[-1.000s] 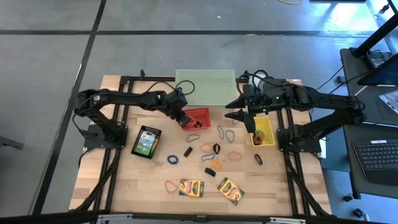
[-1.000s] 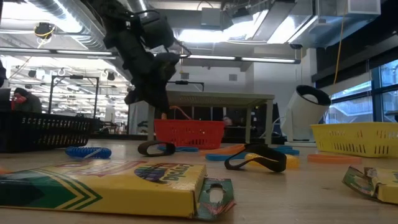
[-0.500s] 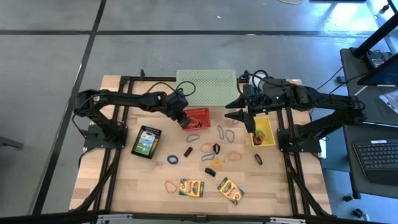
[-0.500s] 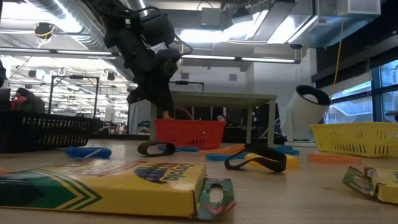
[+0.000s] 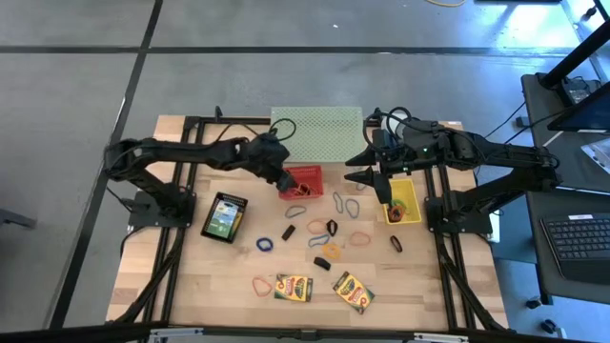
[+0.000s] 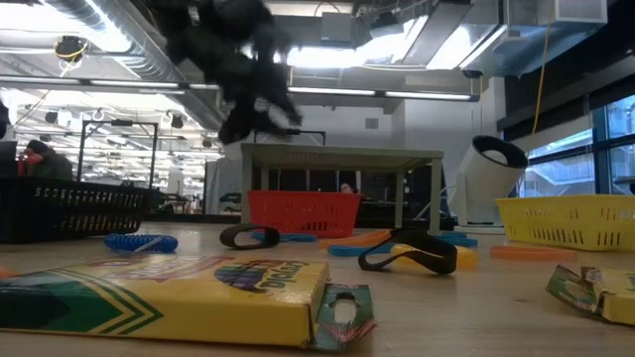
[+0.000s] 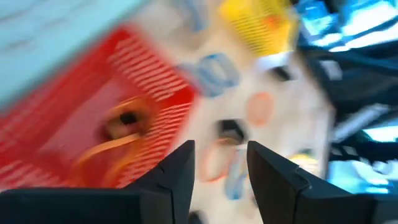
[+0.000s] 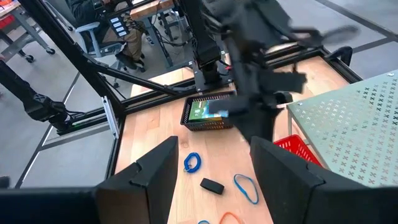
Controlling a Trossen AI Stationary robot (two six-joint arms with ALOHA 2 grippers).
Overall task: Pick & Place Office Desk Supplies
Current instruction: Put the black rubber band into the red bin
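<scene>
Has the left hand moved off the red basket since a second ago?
No. In the high view the left hand has shifted slightly toward the green mesh stand, still at the red basket's edge. In the low view it has risen clear above the basket.

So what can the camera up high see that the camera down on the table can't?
Only the high view shows the right gripper hanging beside the yellow basket, the whole green mesh stand, and a flat colourful thing lying inside the black tray.

Only the low view shows the big room behind the table.

Both show the red basket, the yellow basket, crayon boxes, rubber bands, and the left gripper above the red basket.
</scene>
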